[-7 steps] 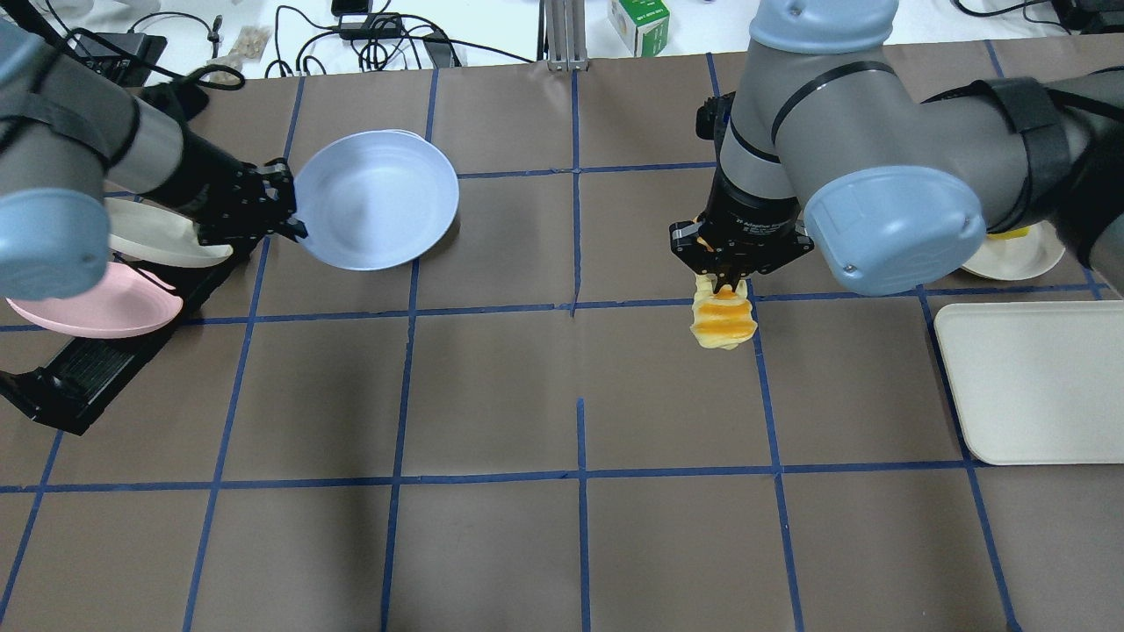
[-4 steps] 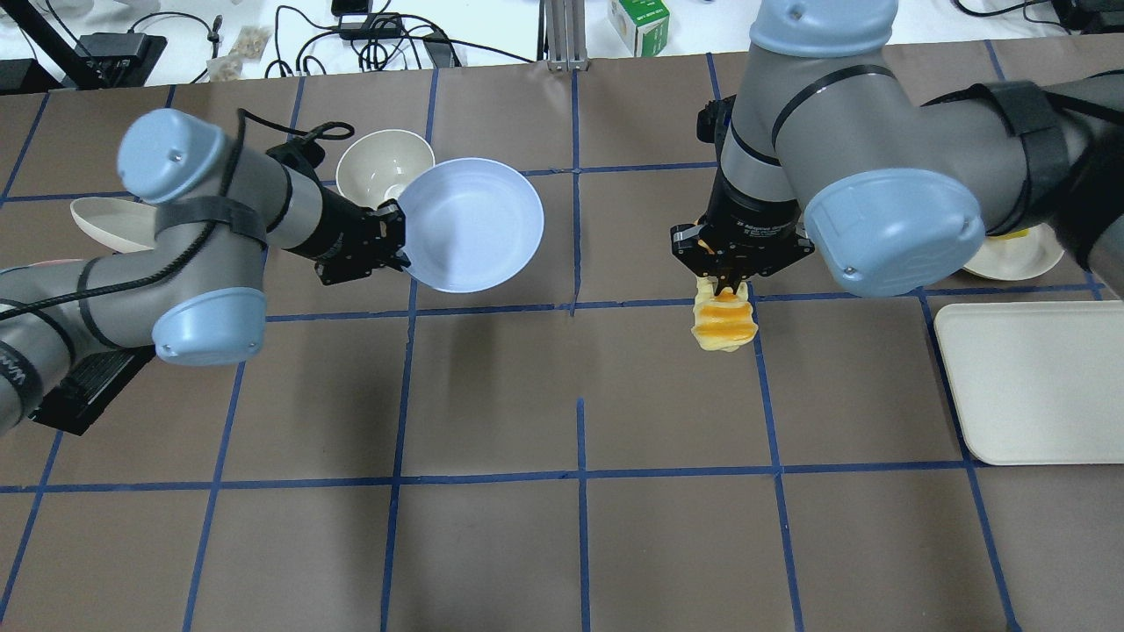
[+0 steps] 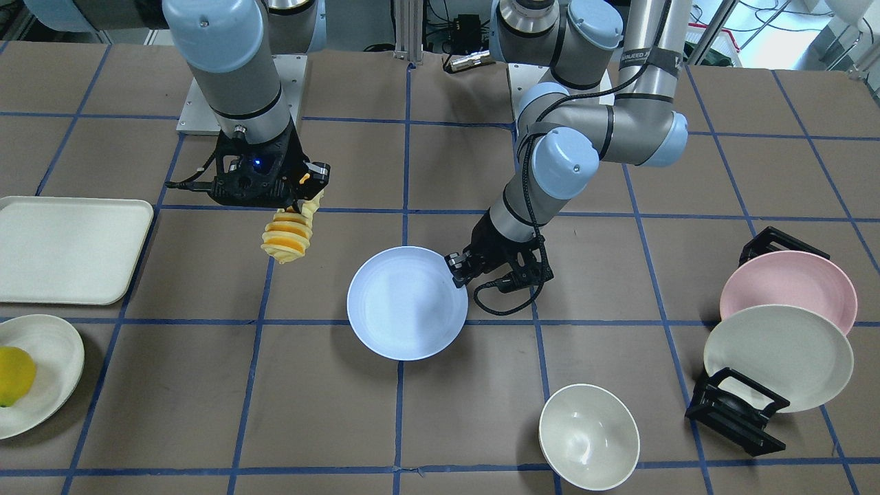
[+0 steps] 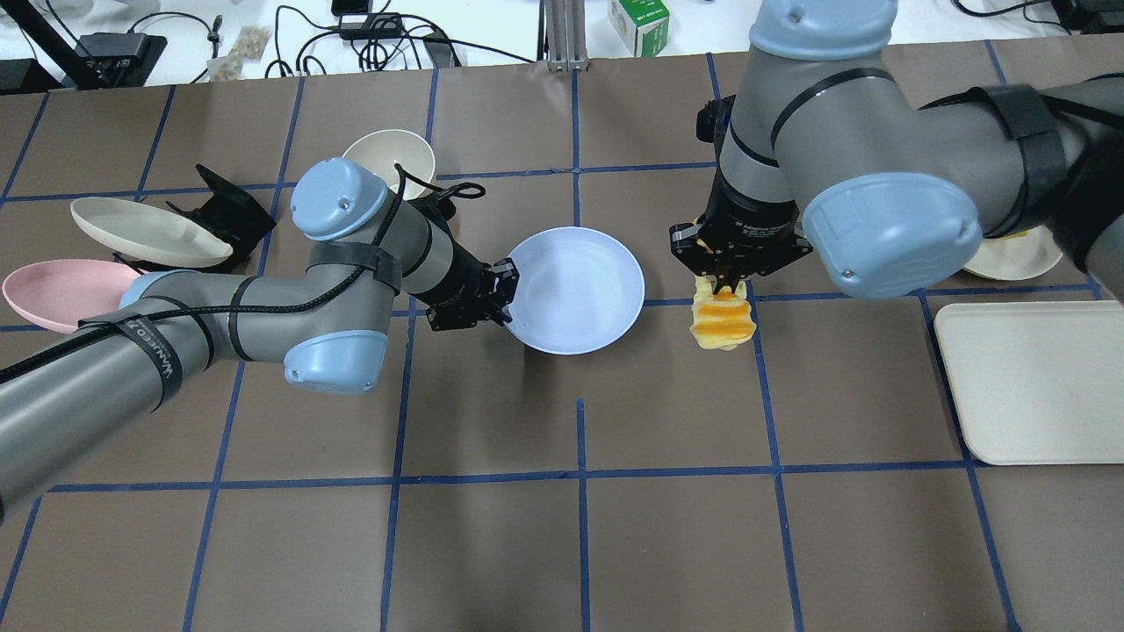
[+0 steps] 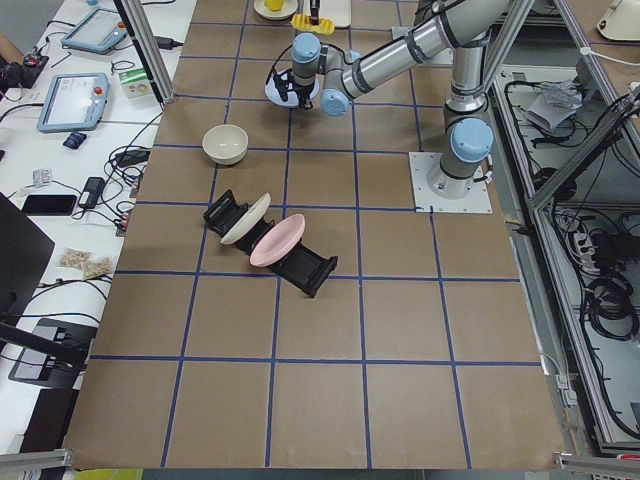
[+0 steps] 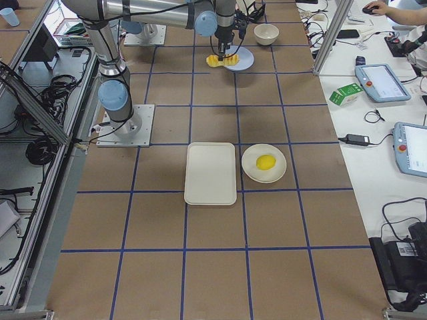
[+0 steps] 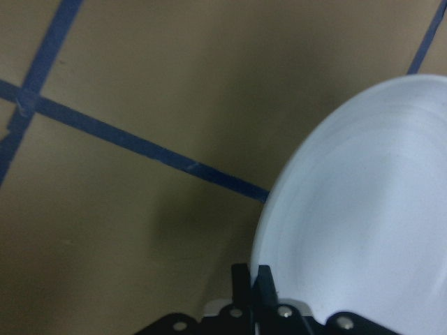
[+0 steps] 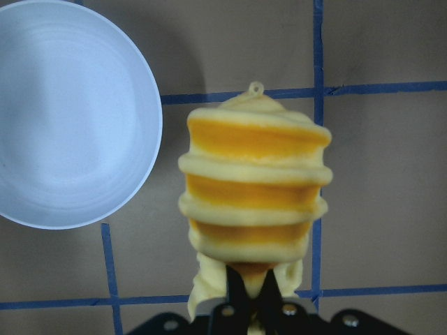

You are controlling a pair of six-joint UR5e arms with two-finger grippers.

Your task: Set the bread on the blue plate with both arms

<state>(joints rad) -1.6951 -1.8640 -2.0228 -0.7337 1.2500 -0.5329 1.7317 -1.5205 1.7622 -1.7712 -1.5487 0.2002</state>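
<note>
My left gripper (image 4: 507, 295) is shut on the left rim of the pale blue plate (image 4: 575, 290) and holds it level near the table's middle. The plate is empty. It also shows in the front view (image 3: 405, 302) and in the left wrist view (image 7: 370, 209), where the fingers (image 7: 253, 276) pinch its edge. My right gripper (image 4: 725, 283) is shut on one end of the ridged yellow-and-orange bread (image 4: 723, 320), which hangs down above the table just right of the plate. The right wrist view shows the bread (image 8: 253, 188) beside the plate (image 8: 66, 115), not over it.
A cream bowl (image 4: 389, 158) stands behind my left arm. An off-white plate (image 4: 145, 230) and a pink plate (image 4: 61, 294) lean in a black rack at the far left. A cream tray (image 4: 1036, 382) lies at the right. A lemon (image 3: 14, 375) sits on a cream plate.
My left arm has carried the blue plate to the right, from near the rack to the table's middle, close beside the bread. My right gripper and the bread have stayed in place.
</note>
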